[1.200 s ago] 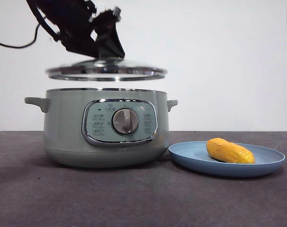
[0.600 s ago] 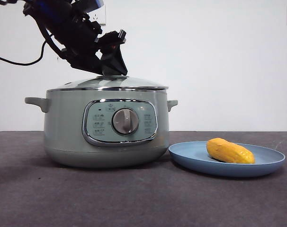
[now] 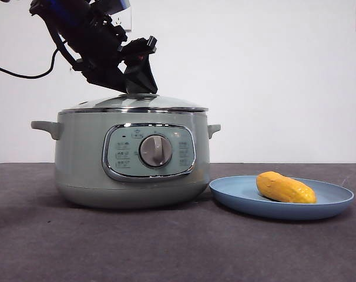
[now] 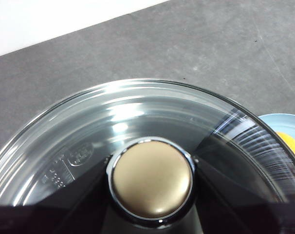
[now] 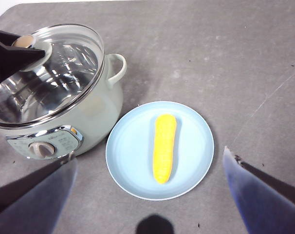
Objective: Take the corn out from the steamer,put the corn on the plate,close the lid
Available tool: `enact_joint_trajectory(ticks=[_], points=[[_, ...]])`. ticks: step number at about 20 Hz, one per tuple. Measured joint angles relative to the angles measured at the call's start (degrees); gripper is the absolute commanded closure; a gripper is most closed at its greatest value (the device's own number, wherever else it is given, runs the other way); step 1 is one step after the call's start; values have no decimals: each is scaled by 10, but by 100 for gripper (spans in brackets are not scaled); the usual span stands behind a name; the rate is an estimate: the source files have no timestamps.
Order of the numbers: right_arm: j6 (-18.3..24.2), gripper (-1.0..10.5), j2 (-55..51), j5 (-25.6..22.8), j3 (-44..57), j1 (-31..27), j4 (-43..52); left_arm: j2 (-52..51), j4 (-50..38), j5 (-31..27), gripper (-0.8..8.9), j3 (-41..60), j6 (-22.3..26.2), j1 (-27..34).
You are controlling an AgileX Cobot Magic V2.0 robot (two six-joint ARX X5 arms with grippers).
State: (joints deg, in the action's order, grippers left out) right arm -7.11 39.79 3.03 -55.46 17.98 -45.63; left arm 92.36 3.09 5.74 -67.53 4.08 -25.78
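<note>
Lid (image 3: 134,104) on steamer (image 3: 131,158), markings illegible

- On the steamer (image 3: 131,158) I see small icons and labels around the grey dial (image 3: 155,151), too small to read.
- The lid (image 4: 138,126) glass carries embossed marks, not legible.

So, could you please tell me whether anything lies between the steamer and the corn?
Only the plate's near rim and bare blue surface separate the steamer from the corn; the right wrist view shows this.
</note>
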Motion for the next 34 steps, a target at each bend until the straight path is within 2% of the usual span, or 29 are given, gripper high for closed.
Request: enact_joint_trajectory(ticks=[12,13,15,16,22,25,31,34], points=[[0,442,0,0,0,0,0,-3,24,6,800,-1,-2,1],[0,442,0,0,0,0,0,-3,24,7,728,-1,-2,1],[0,442,0,0,0,0,0,-3,24,6,382,-1,-2,1],[0,442,0,0,0,0,0,-3,24,6,279,-1,-2,1],[0,442,0,0,0,0,-2,-9,38,4,279,0,2,2],[0,442,0,0,0,0,-13,-44,65,4,279,0,4,2],[23,444,0,2,0,0,-49,-133,277,9,282,-73,4,2],[44,447,0,47,0,0,-66,-181,414,64,285,-114,4,1]])
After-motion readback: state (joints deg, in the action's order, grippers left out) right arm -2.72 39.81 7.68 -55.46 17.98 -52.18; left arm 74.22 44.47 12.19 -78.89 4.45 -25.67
